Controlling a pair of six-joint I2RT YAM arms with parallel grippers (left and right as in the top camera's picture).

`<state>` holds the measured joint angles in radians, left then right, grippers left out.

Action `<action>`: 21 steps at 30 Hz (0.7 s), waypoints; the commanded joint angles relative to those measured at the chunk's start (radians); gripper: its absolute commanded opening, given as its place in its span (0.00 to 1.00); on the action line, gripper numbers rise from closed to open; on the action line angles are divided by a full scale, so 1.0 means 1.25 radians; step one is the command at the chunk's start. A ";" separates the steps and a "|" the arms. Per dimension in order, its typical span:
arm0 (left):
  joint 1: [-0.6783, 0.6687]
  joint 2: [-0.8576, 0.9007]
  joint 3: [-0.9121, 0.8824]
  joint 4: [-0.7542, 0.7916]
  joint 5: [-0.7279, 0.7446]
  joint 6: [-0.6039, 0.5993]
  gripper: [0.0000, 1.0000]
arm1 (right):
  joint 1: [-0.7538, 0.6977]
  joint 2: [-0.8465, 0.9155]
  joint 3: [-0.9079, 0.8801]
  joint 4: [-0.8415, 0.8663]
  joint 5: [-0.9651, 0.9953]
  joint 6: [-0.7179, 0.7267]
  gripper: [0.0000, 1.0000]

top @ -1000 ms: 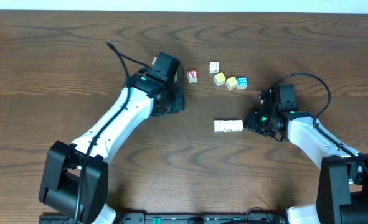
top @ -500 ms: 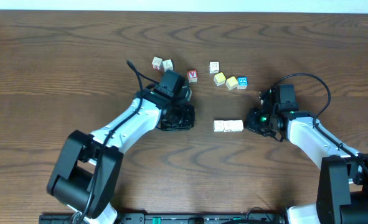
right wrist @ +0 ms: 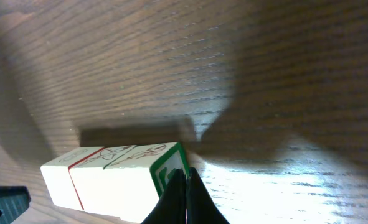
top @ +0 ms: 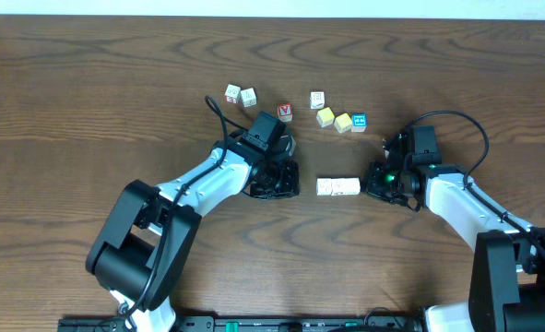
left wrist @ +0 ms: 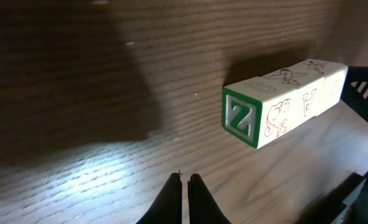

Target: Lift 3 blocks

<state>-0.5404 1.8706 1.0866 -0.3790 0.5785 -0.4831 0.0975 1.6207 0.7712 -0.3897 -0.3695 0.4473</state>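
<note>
Three whitish-cream blocks (top: 337,187) lie end to end in a short row on the wooden table. My left gripper (top: 295,184) sits low just off the row's left end, shut and holding nothing. In the left wrist view its tips (left wrist: 185,180) stand a short gap from the blocks (left wrist: 283,102), whose end face shows a green Z. My right gripper (top: 365,187) is at the row's right end, also shut and holding nothing. The right wrist view shows its tips (right wrist: 185,174) against the green-framed end face of the blocks (right wrist: 109,177).
Behind the row lie loose cubes: two white lettered ones (top: 240,94), a red one (top: 285,112), a white one (top: 317,100), two yellow ones (top: 334,120) and a blue one (top: 359,121). The right arm's cable (top: 456,118) loops above it.
My left arm has swung right and toward the front, from beside the red cube down to the row's left end, uncovering the two white lettered cubes. The right arm and blocks have not moved.
</note>
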 commanded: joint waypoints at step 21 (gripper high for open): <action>0.015 0.015 -0.005 0.020 0.034 -0.007 0.07 | -0.109 0.002 -0.018 -0.006 -0.109 -0.120 0.01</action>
<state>-0.5301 1.8763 1.0866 -0.3546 0.6044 -0.4942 -0.0299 1.6207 0.7666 -0.4038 -0.4755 0.3233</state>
